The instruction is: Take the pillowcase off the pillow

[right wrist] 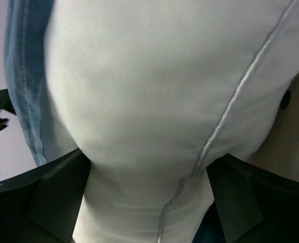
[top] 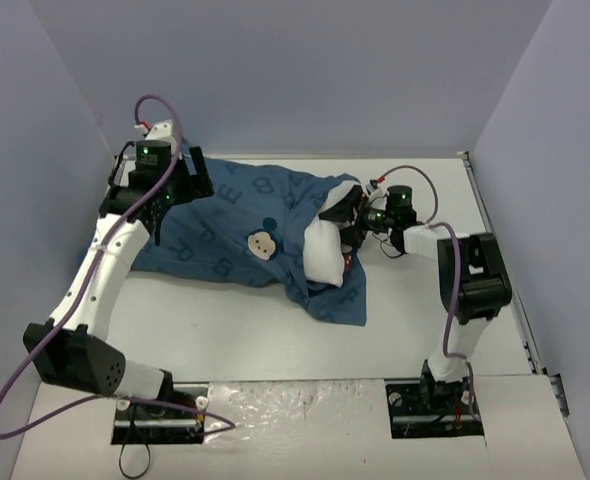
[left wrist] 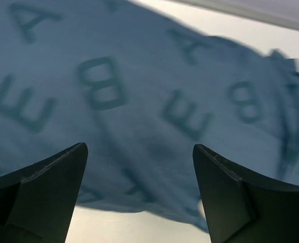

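Observation:
The dark teal-blue pillowcase (top: 215, 240), printed with letters and a mouse face (top: 264, 244), lies across the table's middle and left. The white pillow (top: 323, 250) sticks out of its open right end. My right gripper (top: 343, 222) is closing on that exposed pillow end; in the right wrist view the pillow (right wrist: 149, 76) bulges between the fingers (right wrist: 53, 187), with the pillowcase hem (right wrist: 23, 76) at the left. My left gripper (top: 185, 190) hovers open over the pillowcase's far left end, holding nothing. In the left wrist view the lettered fabric (left wrist: 139, 91) lies beyond the gripper (left wrist: 139, 152).
The white table (top: 255, 340) is enclosed by pale walls at the back (top: 295, 80), left and right. A loose flap of pillowcase (top: 340, 300) spreads toward the front below the pillow. Both arm bases stand at the near edge.

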